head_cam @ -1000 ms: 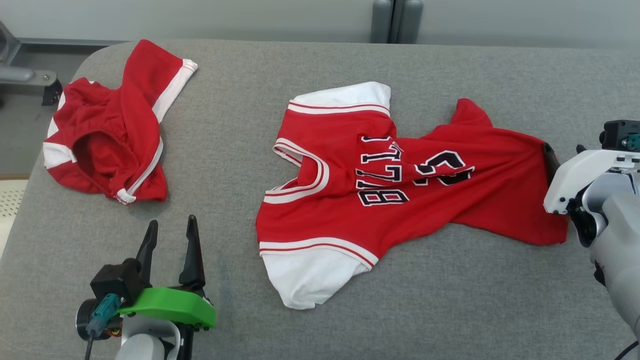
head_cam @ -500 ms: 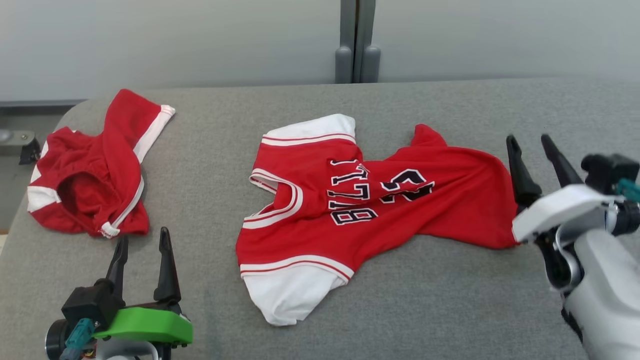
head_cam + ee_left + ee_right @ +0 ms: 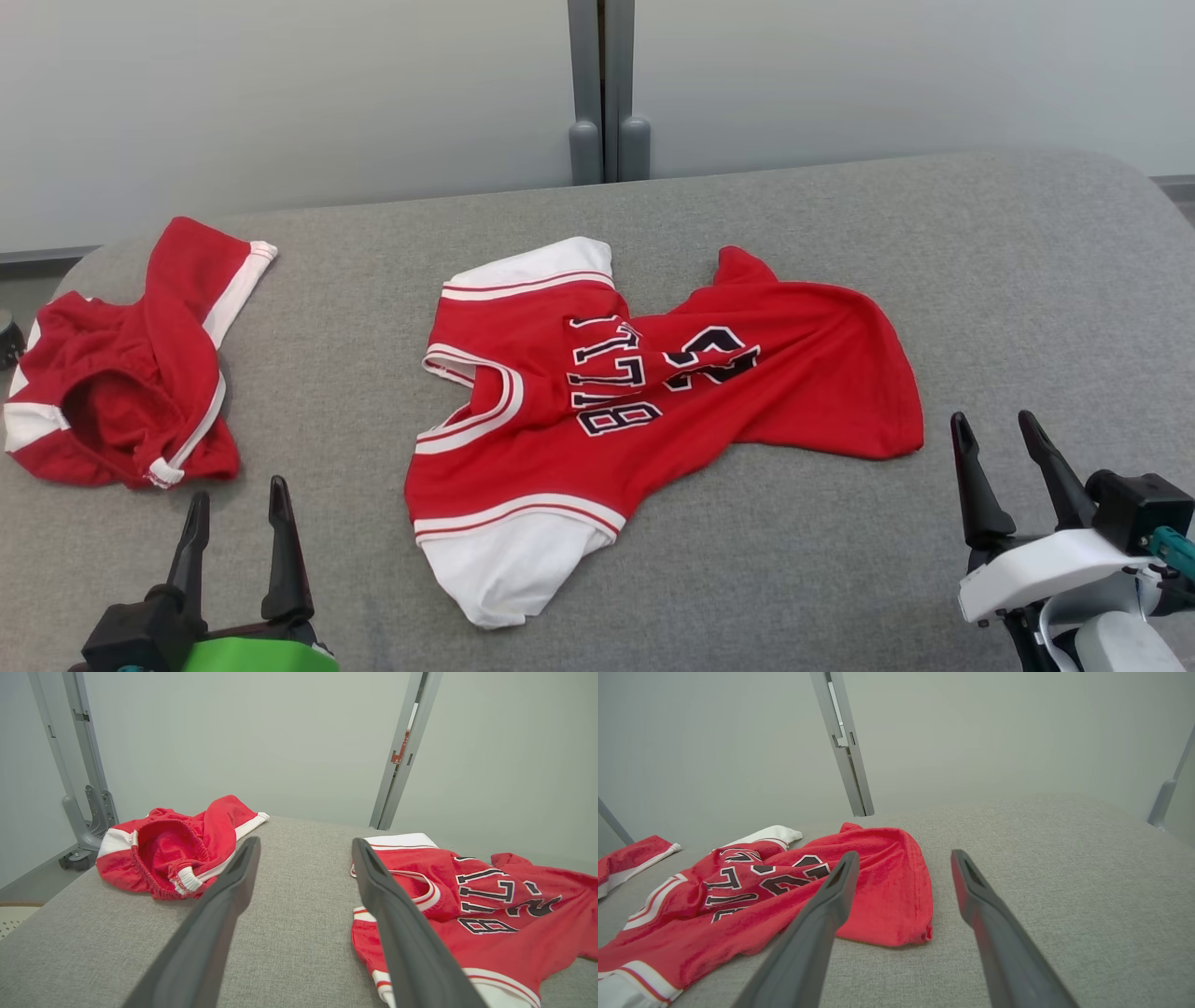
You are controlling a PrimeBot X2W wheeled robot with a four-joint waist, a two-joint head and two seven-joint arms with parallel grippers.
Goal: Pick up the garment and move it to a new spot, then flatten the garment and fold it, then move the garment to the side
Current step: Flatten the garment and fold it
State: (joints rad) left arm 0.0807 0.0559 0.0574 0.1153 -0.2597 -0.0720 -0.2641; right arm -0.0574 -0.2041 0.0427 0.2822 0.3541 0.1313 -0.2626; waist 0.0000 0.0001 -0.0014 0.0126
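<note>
Jersey (image 3: pixel 653 392): red, white sleeves, lying in the middle of the grey tabletop (image 3: pixel 840 560). It is not flat. The neck opening faces the robot's left and the hem end trails off to the right. One white sleeve lies on the far side, the other on the near side, bunched up. A diagonal crease runs across the chest and folds the dark lettering over itself (letters partly hidden, not readable in full). The hem end is rumpled, with a small peak of cloth at its far edge.

Right gripper (image 3: pixel 992 420): low at the near right, just off the hem corner and not touching the cloth. Its fingers stand apart with nothing between them. In the right wrist view the hem end shows beyond the gap, with bare tabletop to its right.

Left gripper (image 3: pixel 238 493): low at the near left, fingers spread, holding nothing. In the left wrist view the gap frames bare tabletop, with the jersey's collar side just beyond one finger.

Shorts (image 3: pixel 121 373): red with white stripes, crumpled in a heap at the far left corner of the tabletop, well apart from the jersey.

Behind the tabletop: a pale wall and a grey upright post (image 3: pixel 602 93).
</note>
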